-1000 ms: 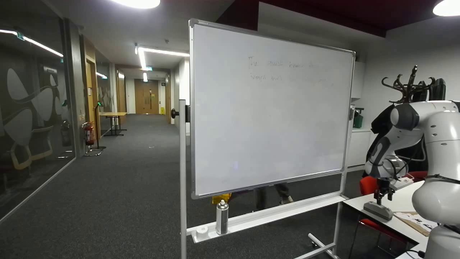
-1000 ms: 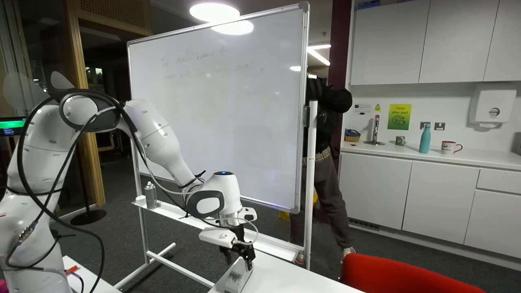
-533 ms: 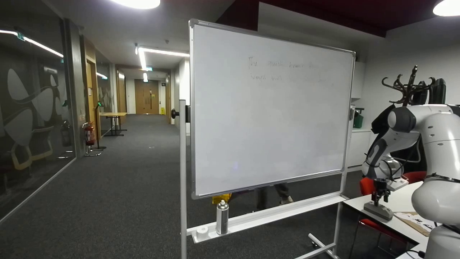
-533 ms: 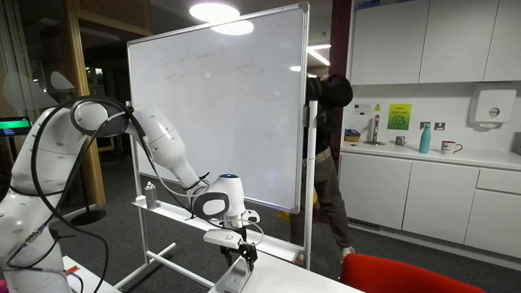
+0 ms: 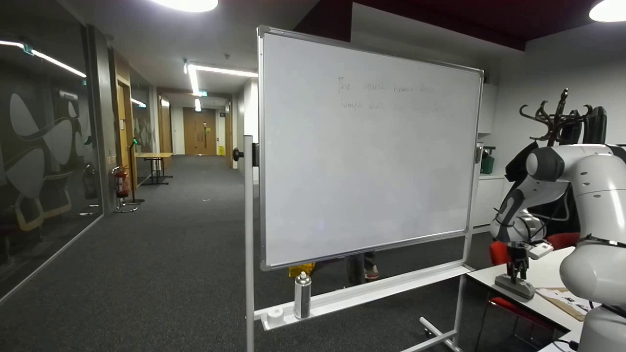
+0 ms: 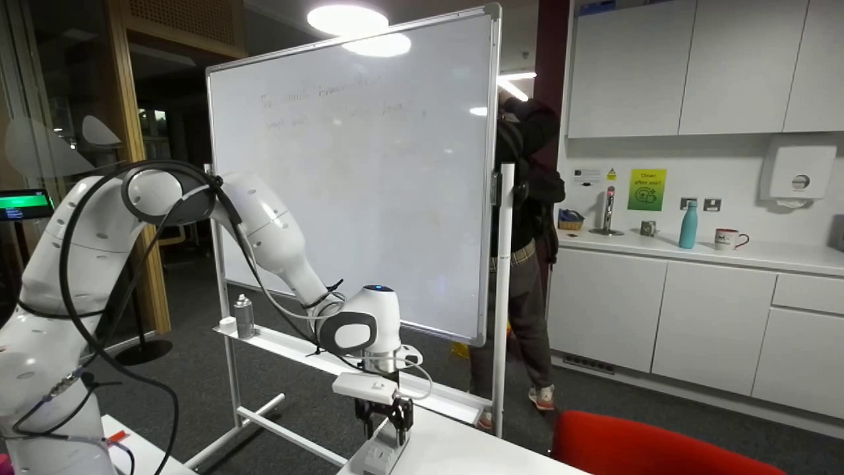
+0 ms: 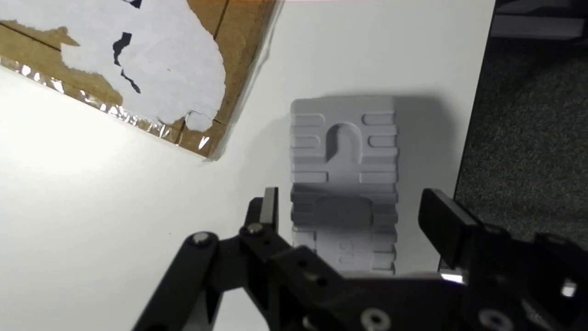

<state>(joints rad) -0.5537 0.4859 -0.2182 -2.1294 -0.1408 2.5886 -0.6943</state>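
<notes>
Pincer (image 7: 349, 202) spread wide around a grey block (image 7: 343, 177) on the desk (image 7: 115, 207).
In the wrist view its fingers (image 7: 269, 209) stand apart from the block, one on either side. The block lies flat near the desk's edge, close to a sheet of cardboard (image 7: 241, 41) covered partly by torn white paper (image 7: 179, 73). In both exterior views, a whiteboard (image 6: 356, 198) bears faint handwriting (image 5: 374, 87).

Your work area has dark carpet (image 5: 186, 264), white cabinets (image 6: 719, 323), a red chair (image 6: 653, 448) and, apparently, a dim glazed wall (image 5: 54, 107).
</notes>
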